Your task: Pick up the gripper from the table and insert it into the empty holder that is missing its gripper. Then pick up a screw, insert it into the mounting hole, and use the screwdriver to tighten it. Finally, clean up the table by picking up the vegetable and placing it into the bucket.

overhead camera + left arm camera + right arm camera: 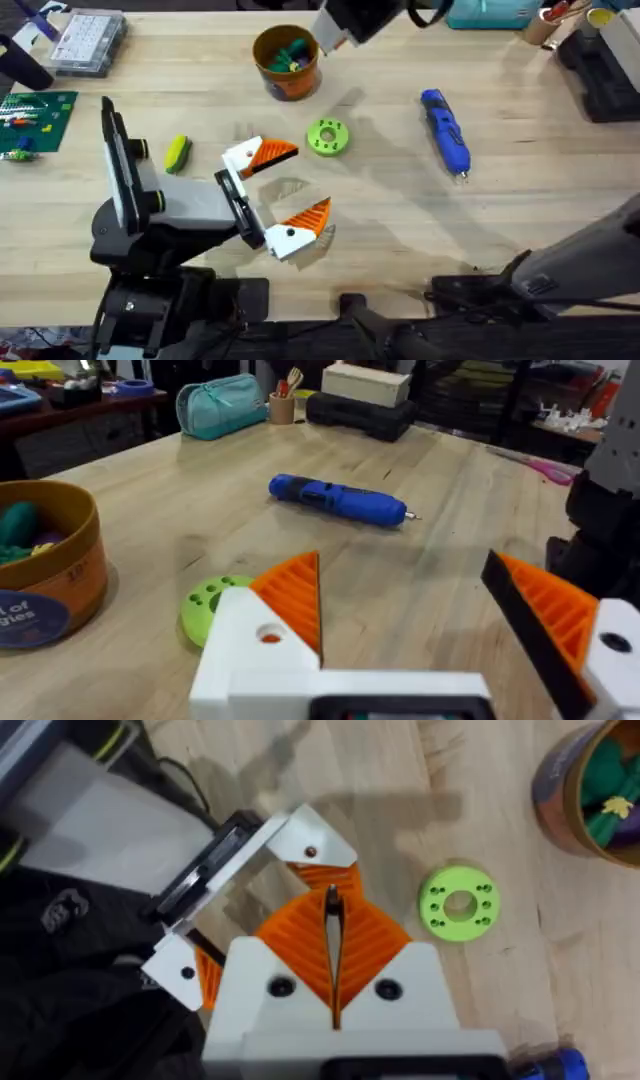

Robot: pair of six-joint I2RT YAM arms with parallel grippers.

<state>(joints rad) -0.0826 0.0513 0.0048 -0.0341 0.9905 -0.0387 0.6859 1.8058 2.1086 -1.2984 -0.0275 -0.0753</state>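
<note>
Blue screwdriver flat on the wood table, well beyond the left gripper; fingers spread wide, nothing between. Yellow vegetable off behind that gripper's upper finger; green disc just past its tip; orange bucket farther out. Right gripper pressed together, raised above the left one.

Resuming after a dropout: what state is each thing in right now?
left end effector: open wide, empty
right end effector: shut
screwdriver: lying flat on the table, not held
vegetable: lying on the table, not yet in the bucket
bucket: upright, toys inside
green disc: flat on the table
</note>
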